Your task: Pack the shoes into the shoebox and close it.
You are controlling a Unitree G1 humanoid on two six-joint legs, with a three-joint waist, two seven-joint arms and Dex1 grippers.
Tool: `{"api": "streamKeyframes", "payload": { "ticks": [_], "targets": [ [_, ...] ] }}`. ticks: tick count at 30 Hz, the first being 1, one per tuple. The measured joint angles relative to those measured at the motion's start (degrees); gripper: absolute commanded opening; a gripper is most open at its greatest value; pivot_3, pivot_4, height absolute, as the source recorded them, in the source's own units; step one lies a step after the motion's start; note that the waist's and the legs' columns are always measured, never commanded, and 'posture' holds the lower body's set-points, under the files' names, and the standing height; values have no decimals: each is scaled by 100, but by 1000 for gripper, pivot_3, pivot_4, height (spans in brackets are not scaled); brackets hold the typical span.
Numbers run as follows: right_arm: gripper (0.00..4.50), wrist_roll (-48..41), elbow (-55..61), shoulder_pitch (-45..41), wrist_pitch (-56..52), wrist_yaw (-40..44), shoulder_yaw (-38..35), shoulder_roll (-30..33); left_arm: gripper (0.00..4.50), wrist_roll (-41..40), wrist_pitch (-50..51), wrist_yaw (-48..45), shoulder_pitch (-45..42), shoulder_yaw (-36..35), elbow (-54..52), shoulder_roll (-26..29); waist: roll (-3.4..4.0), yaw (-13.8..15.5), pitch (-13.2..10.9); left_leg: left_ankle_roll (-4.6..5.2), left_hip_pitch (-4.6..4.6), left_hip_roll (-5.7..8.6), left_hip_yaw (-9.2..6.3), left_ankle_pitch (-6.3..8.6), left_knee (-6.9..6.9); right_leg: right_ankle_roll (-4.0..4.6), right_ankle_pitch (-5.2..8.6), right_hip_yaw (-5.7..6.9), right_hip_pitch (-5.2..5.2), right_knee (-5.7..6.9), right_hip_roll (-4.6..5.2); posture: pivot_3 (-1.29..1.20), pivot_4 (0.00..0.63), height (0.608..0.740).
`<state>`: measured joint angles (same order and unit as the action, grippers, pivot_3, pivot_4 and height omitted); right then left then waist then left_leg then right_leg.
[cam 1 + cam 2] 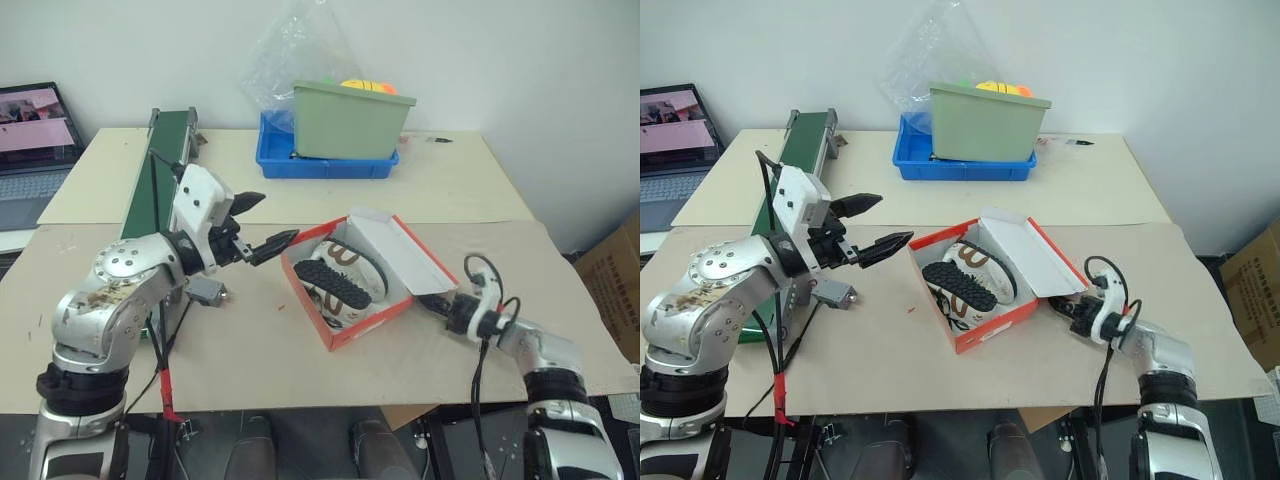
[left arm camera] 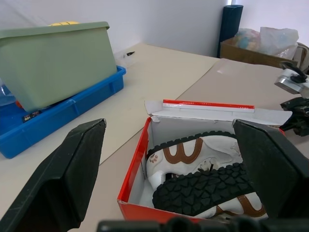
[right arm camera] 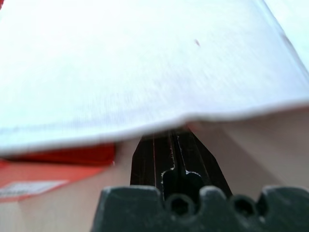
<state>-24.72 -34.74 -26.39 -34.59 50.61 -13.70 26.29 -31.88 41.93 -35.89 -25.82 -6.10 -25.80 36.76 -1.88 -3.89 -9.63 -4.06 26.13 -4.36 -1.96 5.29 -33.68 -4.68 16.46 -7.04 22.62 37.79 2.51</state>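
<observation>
The red shoebox (image 1: 372,324) stands open in the middle of the table, its white-lined lid (image 1: 398,250) tilted back toward the right. Both shoes lie inside: one on its side with the black tread (image 1: 330,285) showing, the other cream and brown shoe (image 1: 346,257) behind it. My left gripper (image 1: 278,218) hovers open just left of the box, pointing at it, with nothing between its fingers (image 2: 65,176). My right gripper (image 1: 433,299) is shut and empty, low over the table at the box's right side, its fingertips (image 3: 173,147) tucked under the lid's outer edge.
A green bin (image 1: 350,122) sits in a blue tray (image 1: 325,162) at the back, with a plastic bag behind. A dark green conveyor-like frame (image 1: 160,165) runs along the left. A small grey device (image 1: 205,291) with a cable lies beneath my left arm.
</observation>
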Motion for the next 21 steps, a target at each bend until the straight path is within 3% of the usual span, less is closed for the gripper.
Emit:
{"api": "streamKeyframes", "payload": {
  "ticks": [6,12,21],
  "targets": [
    [43,19,181,-185,-87,-80,53,108,4500,-54,107,111,210,-166,-190,7,4,12,-3,3,4,0,1,2,2,0,0,-1,4,0,0,0,150,740],
    [43,-561,2083,-199,-977,-208,-111,513,4500,-227,282,142,575,-440,-424,192,8,1,-6,3,2,-1,1,2,3,2,3,-2,9,7,-1,0,150,740],
    [43,-1462,3977,-69,-2038,-198,-79,970,4500,-431,372,101,665,-675,-463,437,8,72,-6,7,9,-1,1,6,6,8,6,-2,16,0,1,0,150,740]
  ]
}}
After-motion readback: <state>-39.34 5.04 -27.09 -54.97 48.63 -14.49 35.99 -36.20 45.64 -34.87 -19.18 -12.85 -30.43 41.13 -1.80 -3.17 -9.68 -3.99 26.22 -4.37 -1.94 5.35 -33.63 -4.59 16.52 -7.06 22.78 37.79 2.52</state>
